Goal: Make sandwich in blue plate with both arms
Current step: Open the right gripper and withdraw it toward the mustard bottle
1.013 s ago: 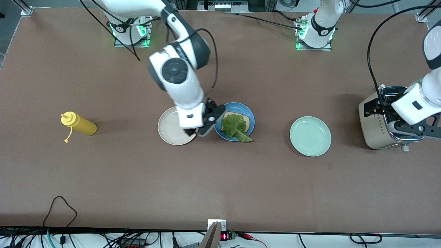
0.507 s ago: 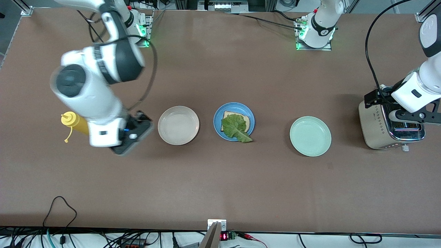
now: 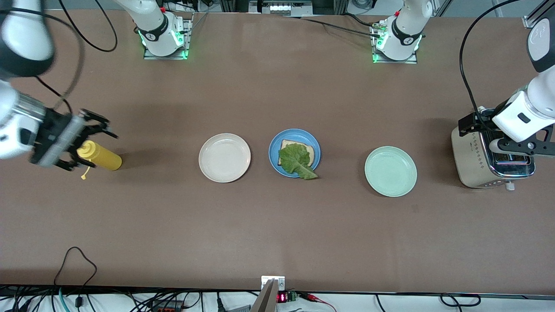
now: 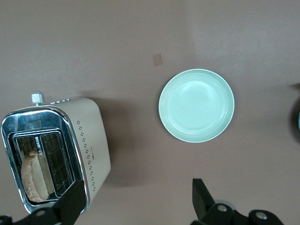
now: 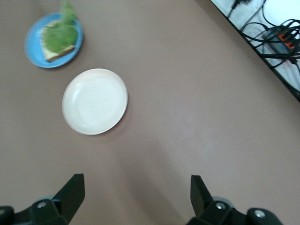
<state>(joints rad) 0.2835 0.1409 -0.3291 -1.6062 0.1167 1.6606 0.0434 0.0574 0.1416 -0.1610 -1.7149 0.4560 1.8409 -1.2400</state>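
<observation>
The blue plate (image 3: pixel 299 132) sits mid-table and holds one bread slice (image 3: pixel 288 144) with a green lettuce leaf (image 3: pixel 297 161) on top. It also shows in the right wrist view (image 5: pixel 29 44). A second bread slice (image 4: pixel 33 180) stands in a slot of the toaster (image 3: pixel 475 160). My left gripper (image 3: pixel 505 141) hangs open and empty over the toaster, whose body shows in the left wrist view (image 4: pixel 91 145). My right gripper (image 3: pixel 89 141) is open and empty over the cap end of a yellow squeeze bottle (image 3: pixel 104 158). Both show open in their wrist views, the left gripper (image 4: pixel 136 206) and the right gripper (image 5: pixel 135 194).
A cream-white plate (image 3: pixel 224 157) lies beside the blue plate toward the right arm's end and shows in the right wrist view (image 5: pixel 94 101). A mint-green plate (image 3: pixel 390 171) lies between the blue plate and the toaster and shows in the left wrist view (image 4: pixel 196 105). Cables run along the table's near edge.
My right arm has swung away from the cream and blue plates toward its end of the table and now hangs over the yellow bottle. My left gripper shifted slightly over the toaster, then held.
</observation>
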